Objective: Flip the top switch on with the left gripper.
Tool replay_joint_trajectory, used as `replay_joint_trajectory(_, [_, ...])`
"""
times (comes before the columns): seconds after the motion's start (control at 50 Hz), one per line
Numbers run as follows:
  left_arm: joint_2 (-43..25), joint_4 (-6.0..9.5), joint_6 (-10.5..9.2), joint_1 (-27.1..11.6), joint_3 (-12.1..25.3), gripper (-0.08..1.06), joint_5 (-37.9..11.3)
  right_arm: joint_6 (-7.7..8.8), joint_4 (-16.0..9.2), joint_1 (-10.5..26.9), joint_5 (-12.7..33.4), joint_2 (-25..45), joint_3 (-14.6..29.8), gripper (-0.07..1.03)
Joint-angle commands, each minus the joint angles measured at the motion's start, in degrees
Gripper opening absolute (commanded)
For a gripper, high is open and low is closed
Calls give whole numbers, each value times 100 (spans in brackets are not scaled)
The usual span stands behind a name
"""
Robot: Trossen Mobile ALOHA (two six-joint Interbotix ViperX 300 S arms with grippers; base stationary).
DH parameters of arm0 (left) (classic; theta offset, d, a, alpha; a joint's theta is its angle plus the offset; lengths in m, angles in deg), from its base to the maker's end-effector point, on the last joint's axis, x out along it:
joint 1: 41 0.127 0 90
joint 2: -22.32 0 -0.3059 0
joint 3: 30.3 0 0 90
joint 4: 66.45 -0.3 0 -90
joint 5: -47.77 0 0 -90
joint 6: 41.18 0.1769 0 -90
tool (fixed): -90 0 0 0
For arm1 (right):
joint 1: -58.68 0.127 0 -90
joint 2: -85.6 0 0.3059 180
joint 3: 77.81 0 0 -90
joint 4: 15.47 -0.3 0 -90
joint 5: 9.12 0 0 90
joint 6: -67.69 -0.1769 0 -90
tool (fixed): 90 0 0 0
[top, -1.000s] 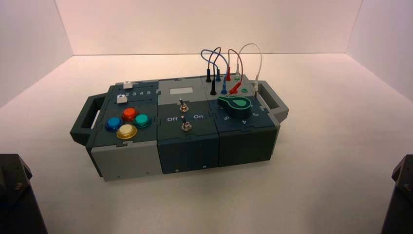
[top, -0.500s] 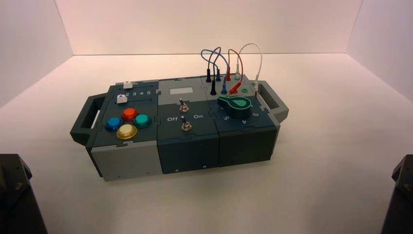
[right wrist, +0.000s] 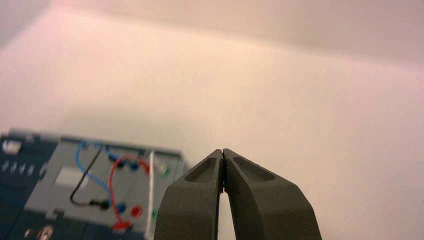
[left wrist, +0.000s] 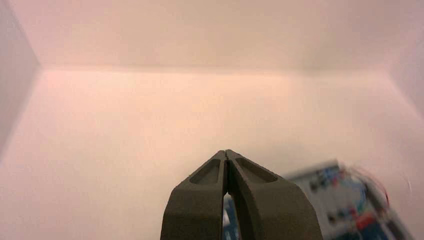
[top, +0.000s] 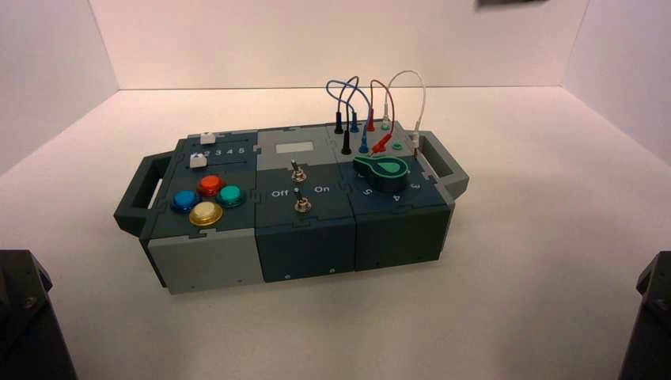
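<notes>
The left pincer (left wrist: 226, 156) is sitting clenched, its two dark fingers (left wrist: 200, 200) meeting at the tips with nothing between them, and it is hanging well away from the box (top: 237, 261), above the pale bench (top: 514, 261) on the robot's left side; in its wrist view only a blurred corner of the box is peeking out past the fingers. In the high view the left arm is out of sight, so the top switch (top: 294, 169) is lying well apart from the pincer, ahead of it and toward the middle of the box. That switch is standing on the dark centre panel, just in front of the pale grey display window (top: 293, 147), with the second toggle (top: 301, 203) nearer the robot and the lettering "Off" and "On" to either side between them. The right pincer (right wrist: 223, 153) is likewise pressed shut on nothing, coming down off the box's right side, looking across the wires (right wrist: 95, 170). Coloured buttons (top: 207, 199) are sitting on the left section and a green knob (top: 381, 171) on the right.
</notes>
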Motion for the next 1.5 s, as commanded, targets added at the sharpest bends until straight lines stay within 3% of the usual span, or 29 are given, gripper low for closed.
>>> replay_joint_trajectory(0.02, [-448,35,-53,-299,448,-3,-677,-9,-387,79,308,624,369,-2])
replay_joint_trajectory(0.26, [-1116,439,-79,-932,510,-3,-1011,0,-703,237,659,1767,659,-2])
replay_joint_trajectory(0.52, [-1626,677,-149,-1310,422,-3,-1063,0,-923,633,940,2672,1063,-2])
replay_joint_trajectory(1.04, [-2426,773,-229,-1644,571,-3,-1090,26,-932,668,1854,3568,1679,-2])
replay_joint_trajectory(1.5, [-3270,888,-694,-2329,870,-3,-1327,62,-932,677,2101,3709,1793,-2])
